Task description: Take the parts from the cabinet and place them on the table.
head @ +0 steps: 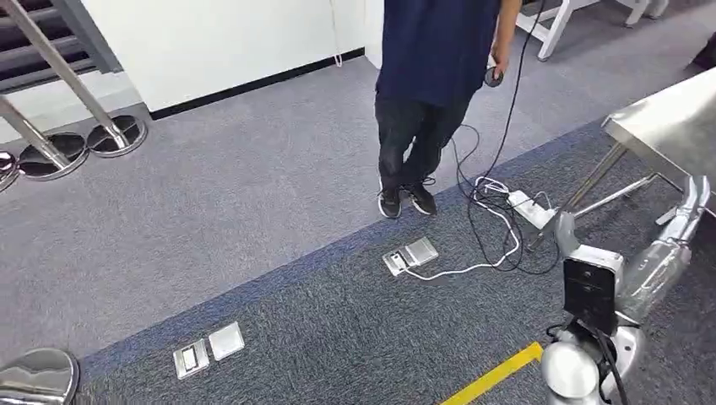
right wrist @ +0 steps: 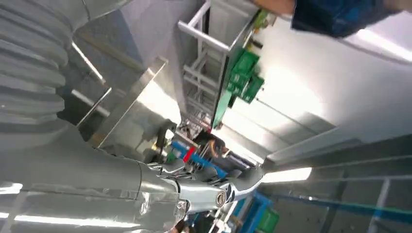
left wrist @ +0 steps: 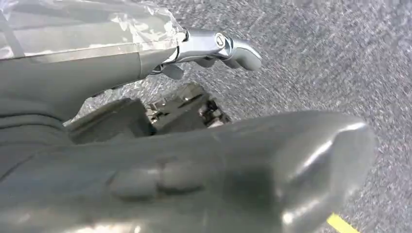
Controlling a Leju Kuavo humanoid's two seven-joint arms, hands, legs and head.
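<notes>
**Robot on carpet, metal tabletop at the right**

You see grey looped carpet (head: 253, 211), with a darker band nearest you carrying a yellow strip (head: 494, 376). A person (head: 426, 93) in dark clothes stands beside tangled cables (head: 494, 228). The brushed steel tabletop (head: 667, 126) juts in from the right. The right hand (head: 688, 202) is raised towards its edge; the left hand (left wrist: 214, 48) hangs over carpet. Both hands' fingers are loosely open, holding no part.

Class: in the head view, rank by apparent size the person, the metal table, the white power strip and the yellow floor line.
1. person
2. metal table
3. yellow floor line
4. white power strip
</notes>
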